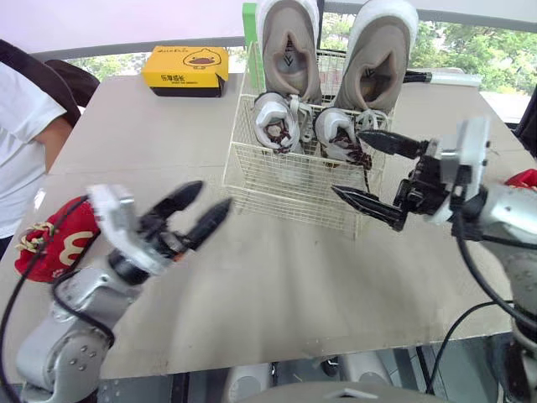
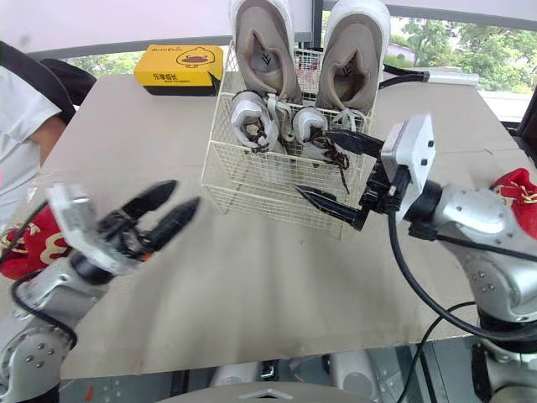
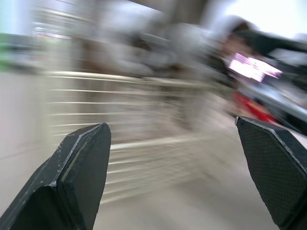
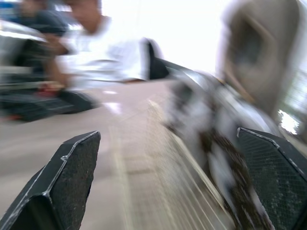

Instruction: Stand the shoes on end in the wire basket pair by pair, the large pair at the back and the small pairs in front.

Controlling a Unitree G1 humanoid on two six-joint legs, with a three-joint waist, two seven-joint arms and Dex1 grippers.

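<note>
A white wire basket (image 1: 285, 180) stands mid-table. Two large taupe shoes (image 1: 289, 50) stand on end at its back. A small grey-and-white pair (image 1: 275, 122) with brown laces stands in front of them. My right gripper (image 1: 352, 165) is open just outside the basket's front right corner, with nothing between its fingers. Nearer the table's front left, my left gripper (image 1: 205, 206) hovers open and empty, pointing toward the basket. One small red shoe (image 1: 54, 243) lies at the table's left edge. Another red shoe (image 1: 524, 178) lies at the right edge, behind my right arm.
A yellow box (image 1: 185, 71) lies at the back left of the table. A green upright item (image 1: 249, 25) stands behind the basket. A person in a white shirt (image 1: 21, 143) sits at the left edge. A long black-and-white object (image 1: 440, 78) lies back right.
</note>
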